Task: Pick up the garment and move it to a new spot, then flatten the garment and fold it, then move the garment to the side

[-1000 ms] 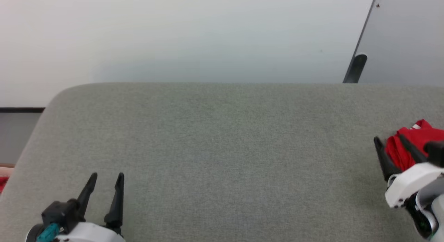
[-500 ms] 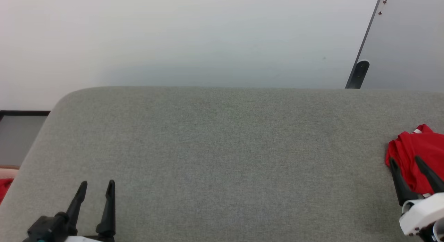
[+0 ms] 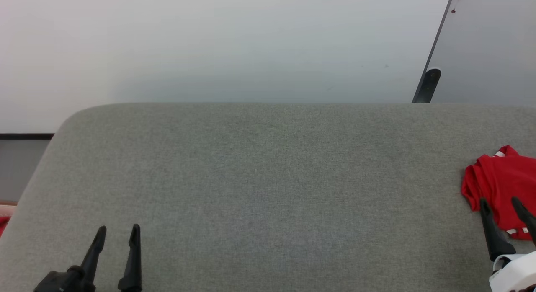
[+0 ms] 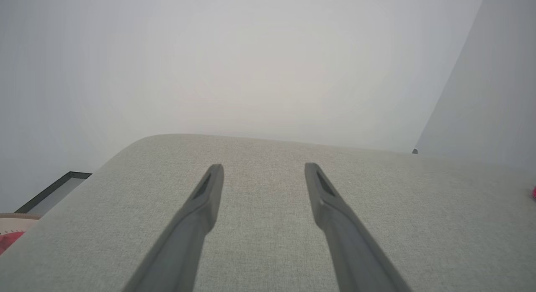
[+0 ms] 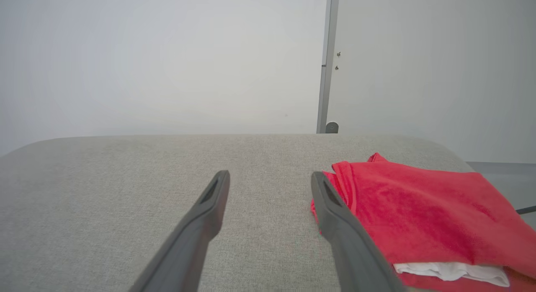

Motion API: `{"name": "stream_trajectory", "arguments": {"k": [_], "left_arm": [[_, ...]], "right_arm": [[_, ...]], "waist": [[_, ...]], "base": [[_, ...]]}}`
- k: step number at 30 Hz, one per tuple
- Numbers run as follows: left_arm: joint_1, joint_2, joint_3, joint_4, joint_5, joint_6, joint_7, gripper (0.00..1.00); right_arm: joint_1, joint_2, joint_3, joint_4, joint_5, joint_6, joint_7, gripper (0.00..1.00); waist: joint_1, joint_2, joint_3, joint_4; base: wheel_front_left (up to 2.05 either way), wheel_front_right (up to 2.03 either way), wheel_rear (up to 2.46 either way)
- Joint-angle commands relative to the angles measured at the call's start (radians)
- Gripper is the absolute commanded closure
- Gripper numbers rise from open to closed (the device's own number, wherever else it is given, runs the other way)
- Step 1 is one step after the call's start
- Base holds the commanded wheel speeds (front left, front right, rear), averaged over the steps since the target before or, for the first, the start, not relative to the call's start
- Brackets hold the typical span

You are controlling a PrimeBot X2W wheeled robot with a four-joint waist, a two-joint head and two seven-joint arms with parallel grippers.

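Plainly, left pincer and right pincer gape wide, empty, the right beside the garment.

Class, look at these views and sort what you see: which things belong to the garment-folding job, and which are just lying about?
Belongs to the job:
red jersey, at the table's right end
right end effector, open, beside it
left end effector, open
grey fabric table

Just lying about:
red cloth scrap, off the table's left edge
grey panel and dark post behind
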Motion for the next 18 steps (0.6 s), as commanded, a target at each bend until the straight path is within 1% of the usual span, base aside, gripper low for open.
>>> {"name": "stream_trajectory", "arguments": {"k": [1, 6, 18], "left_arm": [[0.01, -0.001, 0.0, -0.006, 0.004, 0.006, -0.004, 0.0], [0.009, -0.002, -0.006, -0.011, 0.001, 0.009, -0.003, 0.0], [0.0, 0.006, -0.014, -0.022, 0.001, 0.018, 0.001, 0.0]], "right_arm": [[0.019, 0.012, -0.013, -0.02, -0.006, -0.001, 0.01, 0.0], [0.038, 0.031, -0.028, -0.051, -0.016, -0.001, 0.028, 0.0], [0.044, 0.043, -0.037, -0.078, -0.021, -0.001, 0.04, 0.0]], "waist": [[0.0, -0.0001, 0.004, 0.001], [0.0, -0.0001, 0.009, 0.003], [0.0, -0.0001, 0.013, 0.008]], "base": [[0.0, 0.0, 0.0], [0.0, 0.0, 0.0], [0.0, 0.0, 0.0]]}}
